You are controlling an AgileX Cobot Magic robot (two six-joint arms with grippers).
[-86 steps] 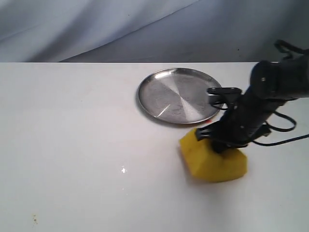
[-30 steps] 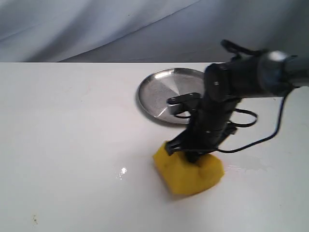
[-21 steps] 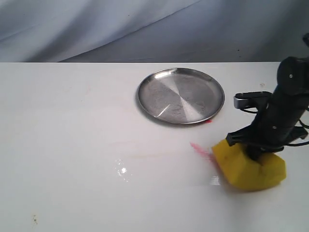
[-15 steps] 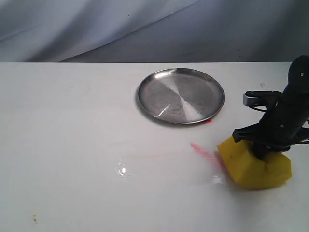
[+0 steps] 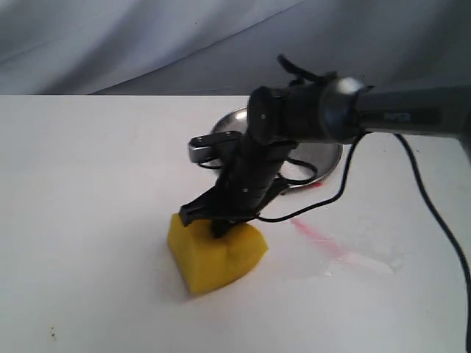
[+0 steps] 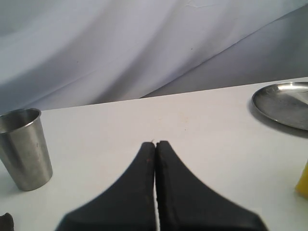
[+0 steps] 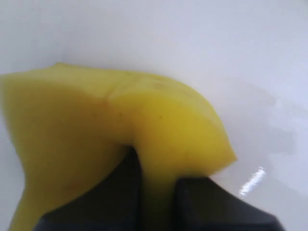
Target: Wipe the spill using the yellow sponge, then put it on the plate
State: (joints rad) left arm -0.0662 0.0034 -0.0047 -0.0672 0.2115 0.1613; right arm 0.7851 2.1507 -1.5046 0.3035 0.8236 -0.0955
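The yellow sponge rests squashed on the white table, in front of and to the left of the plate. My right gripper is shut on the sponge's top, pressing it down; its arm hides most of the plate. In the right wrist view the sponge bulges around the black fingers. No tan spill shows; it is hidden or out of view. My left gripper is shut and empty above the table, with the plate and a sliver of the sponge off to one side.
A long pink-red streak runs across the table in front of the plate, ending in a faint wet smear. A steel cup stands on the table in the left wrist view. Grey cloth hangs behind the table.
My right gripper has swept the sponge from the right side of the table to the left, past the pink streak, which now lies uncovered. The arm now crosses in front of the plate.
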